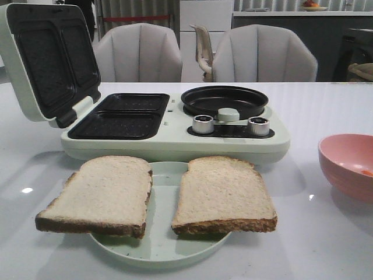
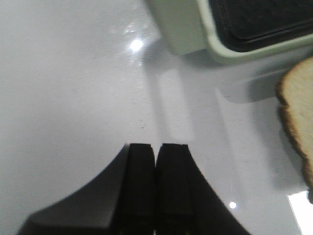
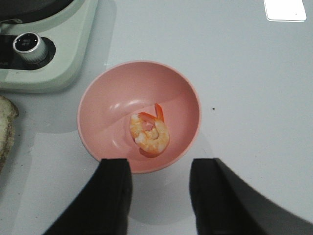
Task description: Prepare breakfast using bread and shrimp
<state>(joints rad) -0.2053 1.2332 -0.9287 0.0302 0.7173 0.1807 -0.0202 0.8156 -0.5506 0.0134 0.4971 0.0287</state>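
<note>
bread, two square slices of pale white sandwich loaf with brown crusts, lies flat on a round pale green plate [image 1: 160,248] at the near edge of the white table [image 1: 326,245]: left slice [image 1: 99,193] and right slice [image 1: 222,195] sit side by side with a narrow gap between them, both overhanging the plate rim. small curled peeled shrimp [image 3: 150,133], pinkish-white with an orange tail, lies at the bottom of a round pink bowl [image 3: 102,105] standing on the table to the right of the plate.

behind the plate stands a pale green breakfast machine [image 1: 175,140]. its hinged lid [image 1: 49,58] is raised, two dark sandwich wells [image 1: 119,115] are exposed, and a round black pan [image 1: 224,100] sits above two silver knobs [image 1: 204,123].

left gripper [image 2: 157,188] is over bare table near the machine's corner, jaws pressed together with nothing between them. right gripper [image 3: 160,196] hangs above the bowl's near rim, jaws spread apart and empty.
</note>
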